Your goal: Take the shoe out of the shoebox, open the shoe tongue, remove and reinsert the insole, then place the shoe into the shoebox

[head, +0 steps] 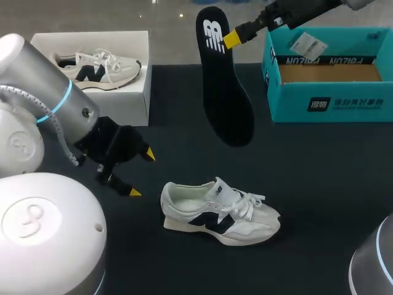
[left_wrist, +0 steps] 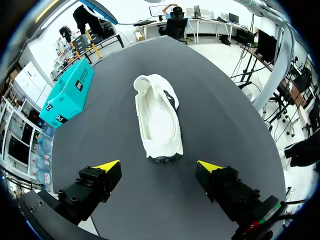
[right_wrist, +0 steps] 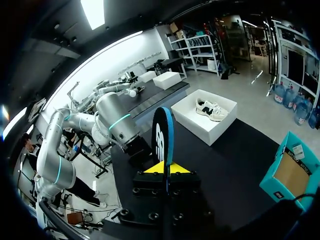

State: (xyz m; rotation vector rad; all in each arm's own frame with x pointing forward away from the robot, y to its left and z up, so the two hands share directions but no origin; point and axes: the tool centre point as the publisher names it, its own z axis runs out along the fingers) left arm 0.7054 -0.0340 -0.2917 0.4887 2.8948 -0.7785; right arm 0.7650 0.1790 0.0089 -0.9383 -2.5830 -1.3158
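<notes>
A white shoe (head: 220, 211) with a dark logo lies on its sole on the black table, toe to the right. In the left wrist view the shoe (left_wrist: 159, 120) sits just ahead of my left gripper (left_wrist: 158, 168), whose fingers stand wide open and apart from it. The left gripper (head: 141, 174) hovers left of the shoe's heel. High above the table hangs the black insole (head: 223, 86), heel end up. My right gripper (head: 233, 40) is shut on the insole's upper edge; the insole (right_wrist: 162, 135) rises edge-on from between its yellow tips (right_wrist: 166, 168).
A teal shoebox (head: 328, 77) stands open at the back right, with a tag inside. At the back left stands a white box (head: 104, 67) holding a second white shoe (head: 98, 69). My left arm (head: 49, 104) fills the near left.
</notes>
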